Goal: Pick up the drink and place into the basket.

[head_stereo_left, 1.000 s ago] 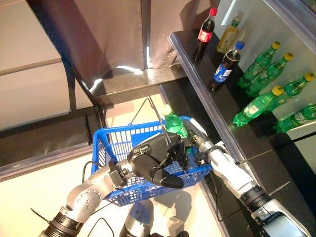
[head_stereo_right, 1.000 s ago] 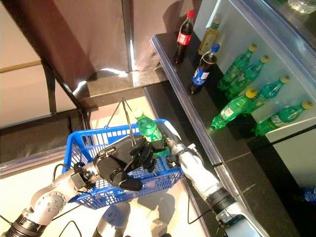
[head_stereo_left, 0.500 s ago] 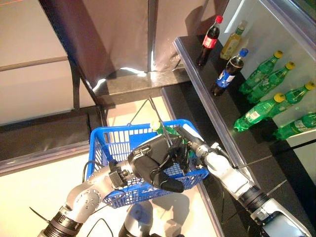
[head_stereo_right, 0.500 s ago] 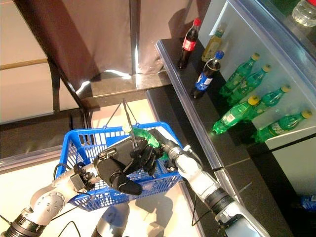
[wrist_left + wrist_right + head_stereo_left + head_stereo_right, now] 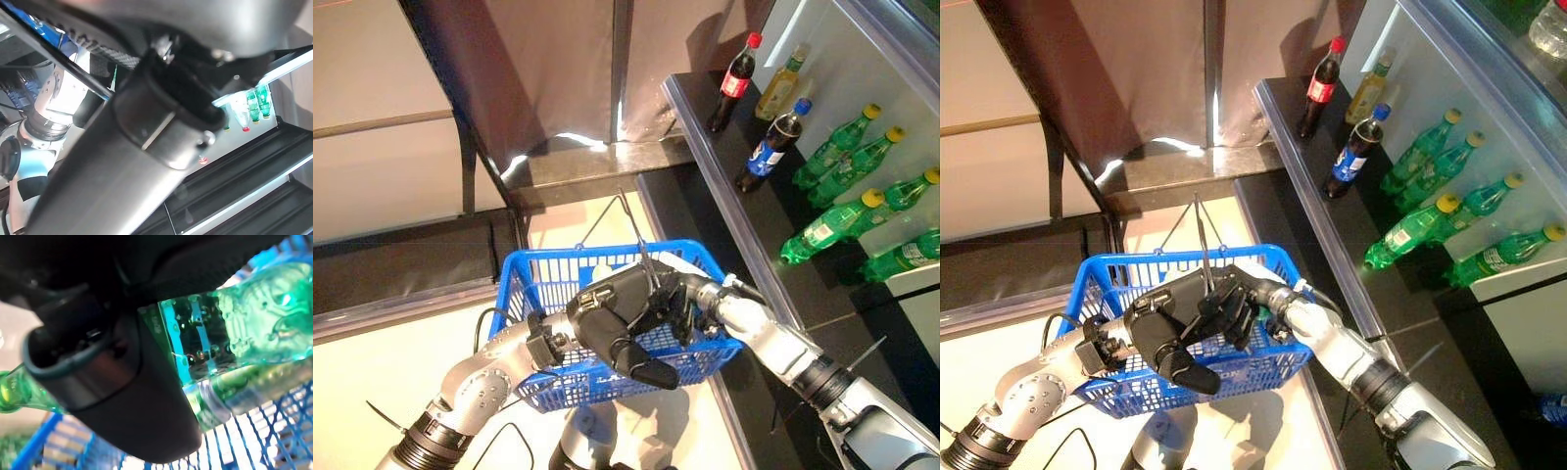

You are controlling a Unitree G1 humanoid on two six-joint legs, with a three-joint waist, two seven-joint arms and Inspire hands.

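Observation:
My left hand (image 5: 622, 328) is shut on the thin wire handles (image 5: 631, 220) of the blue basket (image 5: 543, 284) and holds it up in front of me. My right hand (image 5: 697, 302) reaches over the basket's right rim and sits low inside it, partly behind the left hand. In the right wrist view it is shut on a green plastic drink bottle (image 5: 254, 323), with the basket's blue mesh (image 5: 274, 431) just past the bottle. In the eye views the bottle is mostly hidden by both hands.
A black shelf (image 5: 700, 137) runs along the right. On it stand a red-capped cola bottle (image 5: 729, 83), a yellow bottle (image 5: 781, 80) and a blue-labelled cola bottle (image 5: 769, 147). Green bottles (image 5: 842, 157) stand further right. A dark metal frame (image 5: 470, 166) stands behind the basket.
My right hand has gone down into the basket with the green bottle, which stood above the rim before. The basket has stayed held up.

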